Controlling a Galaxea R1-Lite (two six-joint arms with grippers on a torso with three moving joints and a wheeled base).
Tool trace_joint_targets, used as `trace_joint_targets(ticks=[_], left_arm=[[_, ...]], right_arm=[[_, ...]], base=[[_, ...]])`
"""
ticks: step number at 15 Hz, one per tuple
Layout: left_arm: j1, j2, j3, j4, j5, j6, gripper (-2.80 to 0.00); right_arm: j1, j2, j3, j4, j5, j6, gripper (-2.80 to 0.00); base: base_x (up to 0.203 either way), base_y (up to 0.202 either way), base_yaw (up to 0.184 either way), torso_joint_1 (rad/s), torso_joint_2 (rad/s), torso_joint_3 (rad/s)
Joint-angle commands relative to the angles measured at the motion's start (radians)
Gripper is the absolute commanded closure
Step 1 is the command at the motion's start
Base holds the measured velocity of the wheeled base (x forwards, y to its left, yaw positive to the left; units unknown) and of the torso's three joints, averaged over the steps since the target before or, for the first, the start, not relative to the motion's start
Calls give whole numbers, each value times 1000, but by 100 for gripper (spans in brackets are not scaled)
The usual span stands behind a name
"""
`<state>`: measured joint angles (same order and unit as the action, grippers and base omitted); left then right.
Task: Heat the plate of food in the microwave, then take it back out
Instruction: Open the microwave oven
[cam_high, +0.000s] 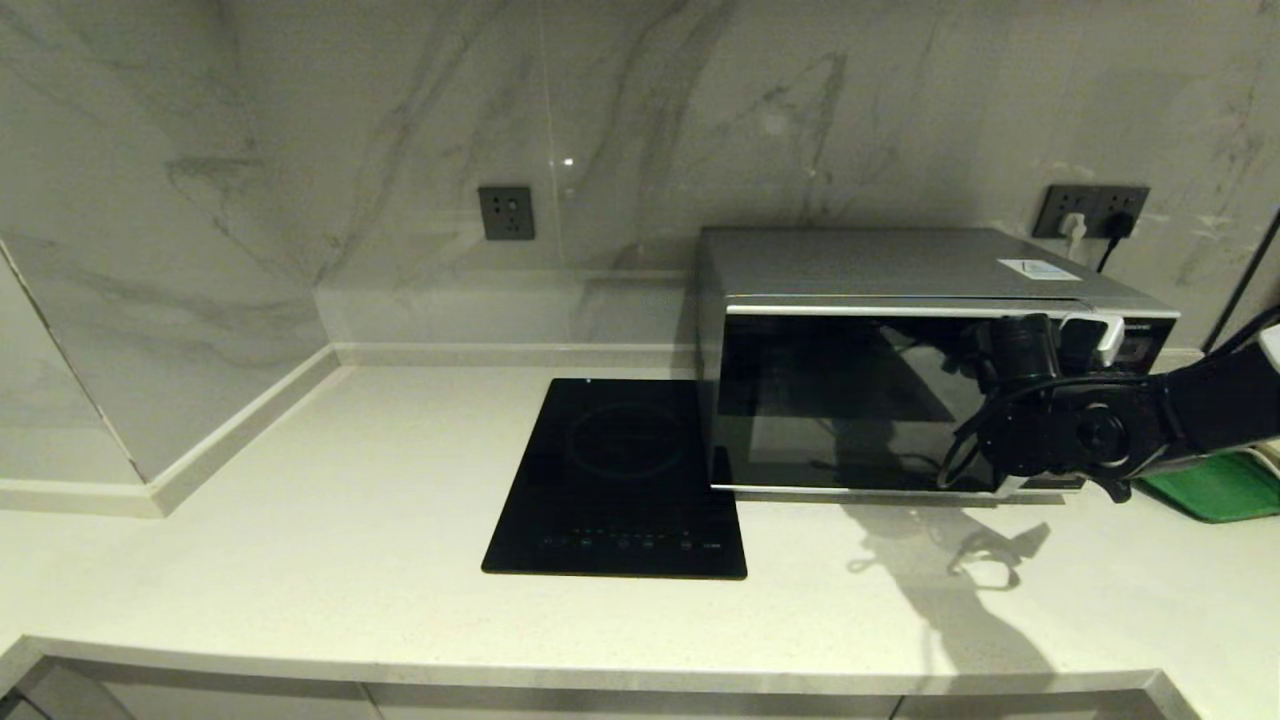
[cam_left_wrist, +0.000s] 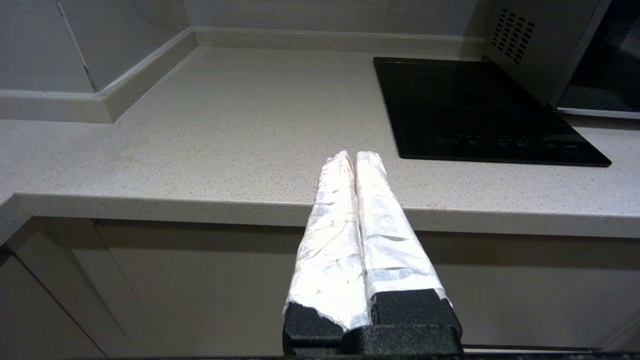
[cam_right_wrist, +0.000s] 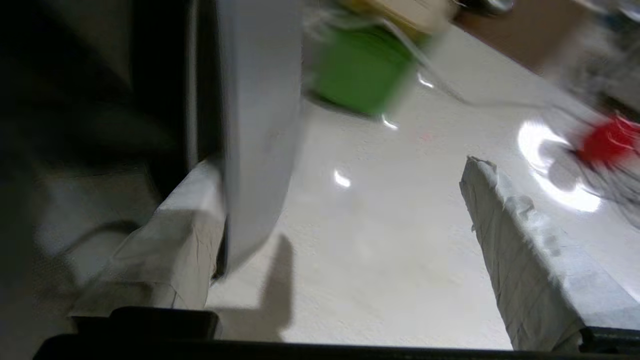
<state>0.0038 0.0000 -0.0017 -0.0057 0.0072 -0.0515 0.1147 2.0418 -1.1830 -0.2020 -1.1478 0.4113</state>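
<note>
The silver-grey microwave (cam_high: 900, 340) stands at the back right of the counter, and its dark glass door looks closed in the head view. My right gripper (cam_high: 1060, 345) is at the door's right end, near the button panel. In the right wrist view the right gripper (cam_right_wrist: 335, 167) is open, and the door's silver trim (cam_right_wrist: 255, 125) stands between the fingers, close against one of them. The plate of food is out of view. My left gripper (cam_left_wrist: 355, 156) is shut on nothing, parked low in front of the counter's edge and outside the head view.
A flat black induction hob (cam_high: 620, 480) lies left of the microwave. A green tray (cam_high: 1215, 488) sits at the right edge behind my right arm, with a cream object (cam_right_wrist: 400, 10) on it. A blurred red thing (cam_right_wrist: 610, 140) lies farther right. Wall sockets (cam_high: 1090, 210) are behind the microwave.
</note>
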Motion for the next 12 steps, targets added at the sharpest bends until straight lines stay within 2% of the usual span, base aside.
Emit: trace_joint_targets(ticks=[1,4,6,9,12], left_arm=[[1,-1,0,0,0,-1,0],[1,-2,0,0,0,-1,0],[1,-1,0,0,0,-1,0],[1,0,0,0,0,-1,0],[0,-1,0,0,0,-1,0]], right_arm=[[17,-61,30,-2,3,2,-280],[19,-68,38,0,5,1,-280],[58,-81,65,0,15,2,-280],[191,-173,130,2,69,-9,-280],[362,-373,204,50,122,-13,-280]], base=[[0,0,0,0,0,0],[0,0,0,0,0,0],[0,0,0,0,0,0],[0,0,0,0,0,0],[0,0,0,0,0,0]])
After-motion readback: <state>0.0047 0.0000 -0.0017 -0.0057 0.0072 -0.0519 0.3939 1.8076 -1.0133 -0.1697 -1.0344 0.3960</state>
